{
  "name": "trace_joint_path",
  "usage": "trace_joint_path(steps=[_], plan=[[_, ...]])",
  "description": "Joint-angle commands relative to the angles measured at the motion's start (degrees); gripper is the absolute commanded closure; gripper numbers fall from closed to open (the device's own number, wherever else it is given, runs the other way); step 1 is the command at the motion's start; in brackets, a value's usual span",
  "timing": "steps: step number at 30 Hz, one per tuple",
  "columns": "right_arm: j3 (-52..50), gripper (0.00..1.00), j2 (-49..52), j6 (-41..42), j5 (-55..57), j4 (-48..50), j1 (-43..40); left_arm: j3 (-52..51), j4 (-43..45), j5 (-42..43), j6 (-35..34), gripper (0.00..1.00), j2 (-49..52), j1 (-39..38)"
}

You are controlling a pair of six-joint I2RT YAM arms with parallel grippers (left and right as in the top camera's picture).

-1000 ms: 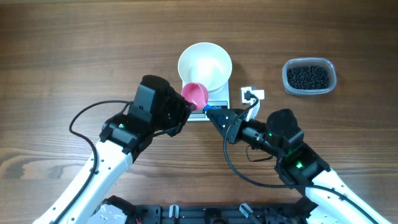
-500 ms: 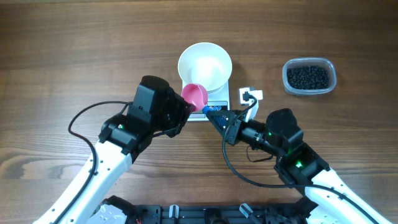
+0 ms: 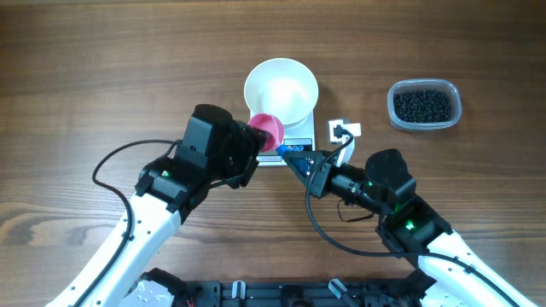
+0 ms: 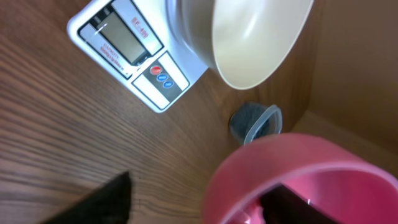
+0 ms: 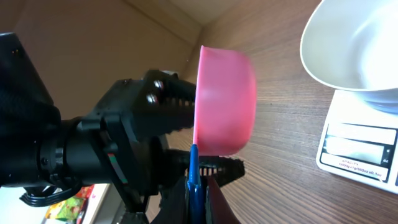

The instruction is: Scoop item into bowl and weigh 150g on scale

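The white bowl point(image 3: 281, 88) stands on the scale point(image 3: 299, 136), and it shows no beads inside. A pink scoop point(image 3: 267, 130) with a blue handle point(image 3: 286, 150) hangs just in front of the scale. My right gripper point(image 3: 295, 157) is shut on the blue handle point(image 5: 193, 177), with the pink cup point(image 5: 225, 102) held on edge. My left gripper point(image 3: 254, 147) is open: one finger point(image 4: 292, 205) reaches inside the cup point(image 4: 311, 168) and the other point(image 4: 106, 199) stands apart outside it. The item, black beads, fills the clear tub point(image 3: 424, 104) at the right.
A small white camera mount with a black cable sits on my right arm. The scale's display and buttons point(image 4: 134, 53) face my left wrist. Both arms crowd the space in front of the scale.
My left gripper has opened and let go of the pink cup. My right gripper has shut fully on the blue handle, and the cup has tipped slightly.
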Motion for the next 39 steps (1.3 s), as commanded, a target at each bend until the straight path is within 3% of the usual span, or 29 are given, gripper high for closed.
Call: trace_joint_path(steps=[1, 6, 9, 17, 25, 32, 39], plan=[[0.96, 0.96, -0.42, -3.58, 0.94, -1.25, 0.50, 0.76, 0.09, -0.46, 0.33, 0.16, -0.11, -0.26], [0.98, 0.96, -0.44, -11.32, 6.58, -4.81, 0.50, 0.76, 0.11, -2.10, 0.74, 0.11, -0.11, -0.20], [1.55, 0.95, -1.14, -15.28, 10.82, -8.11, 0.50, 0.76, 0.09, -2.16, 0.81, 0.00, -0.48, 1.01], [7.65, 0.96, -4.00, -20.48, 14.45, -22.75, -0.07, 0.76, 1.20, -2.40, 9.90, 0.00, -4.42, 6.54], [9.70, 0.96, -12.81, -12.17, 14.51, -31.76, -0.09, 0.76, 0.59, -2.45, 18.45, 0.00, -9.18, 13.51], [9.70, 0.96, -25.99, -22.95, 19.45, -37.70, -0.09, 0.76, -2.75, -2.45, 20.31, 0.00, -11.82, 18.62], [12.39, 0.96, -27.36, -28.15, 31.52, -46.16, -0.09, 0.76, -5.97, -2.45, 20.31, 0.00, -11.72, 19.30]])
